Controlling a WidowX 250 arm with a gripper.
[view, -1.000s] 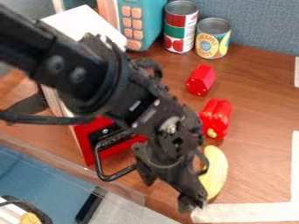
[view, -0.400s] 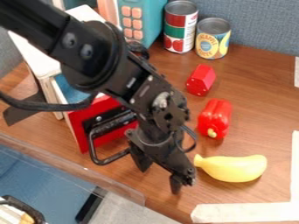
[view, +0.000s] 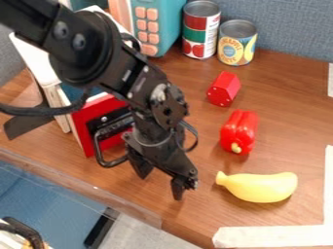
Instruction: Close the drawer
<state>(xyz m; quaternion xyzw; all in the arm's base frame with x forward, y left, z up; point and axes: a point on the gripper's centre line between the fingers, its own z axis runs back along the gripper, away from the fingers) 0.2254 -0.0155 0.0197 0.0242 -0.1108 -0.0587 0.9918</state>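
Drawer [view: 83,128] out, its front lying left and far of my claw [view: 160,182]. Claw apart, nothing in it. Handle [view: 98,153] faces near-right, on my side. My read: push far-left, square to the front; a skewed shove might bind it.

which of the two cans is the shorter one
The can with the yellow and blue label, on the right in the camera view; the can with red and green bands beside it stands taller.

Robotics lab, likely: black robot arm [view: 84,51] over wood-look table [view: 286,136], tape strips [view: 273,237], grey-blue fabric partition [view: 292,29].
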